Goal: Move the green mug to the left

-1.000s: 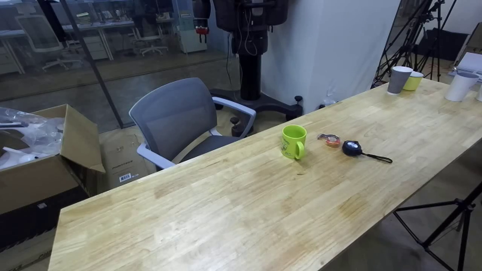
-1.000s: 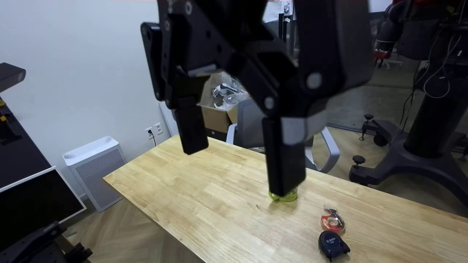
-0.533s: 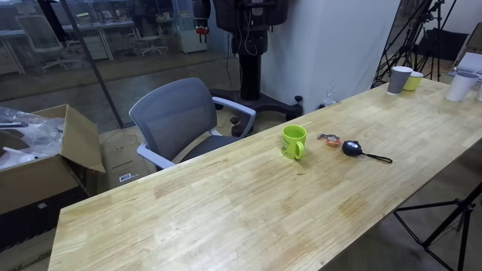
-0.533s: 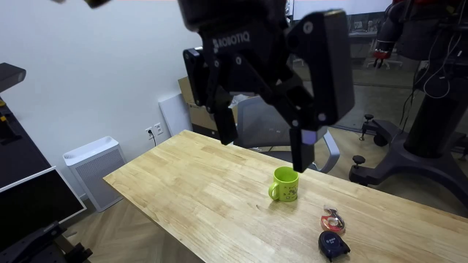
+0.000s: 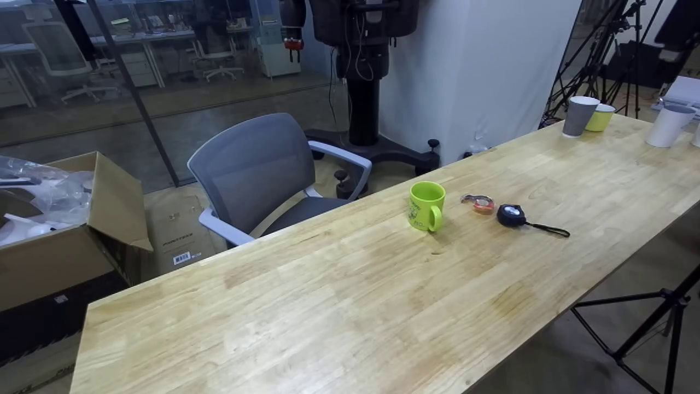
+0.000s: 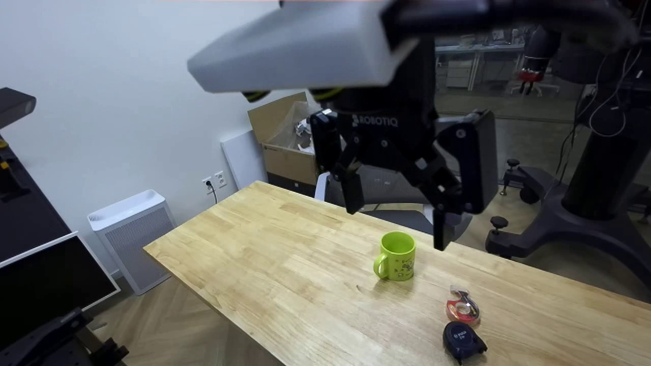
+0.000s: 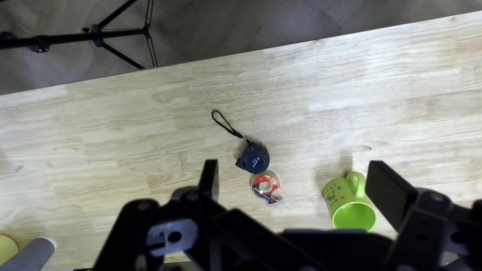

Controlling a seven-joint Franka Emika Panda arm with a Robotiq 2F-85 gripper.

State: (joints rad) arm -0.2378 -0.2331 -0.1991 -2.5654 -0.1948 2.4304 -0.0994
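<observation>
The green mug (image 5: 420, 213) stands upright on the wooden table in both exterior views, with small drawings on its side. It also shows in an exterior view (image 6: 398, 264) and in the wrist view (image 7: 340, 194), where the gripper body hides a bit of its rim. My gripper (image 6: 398, 224) is open and empty, with its fingers above table height near the mug. In the wrist view the open fingers (image 7: 295, 172) are wide apart, and the mug appears between them, close to the right-hand finger. I see no contact with the mug.
A red tape dispenser (image 6: 463, 309) and a dark blue tape measure (image 6: 462, 341) with a strap lie beside the mug. A grey cup (image 5: 578, 117), a yellow-green cup (image 5: 601, 119) and a white cup (image 5: 668, 128) stand farther along the table (image 5: 306, 306). A chair (image 5: 257, 164) stands at the table's edge.
My gripper has moved away from the camera in an exterior view, toward the table and the mug, staying open. The mug, earlier partly hidden behind a finger, shows fully and has not moved.
</observation>
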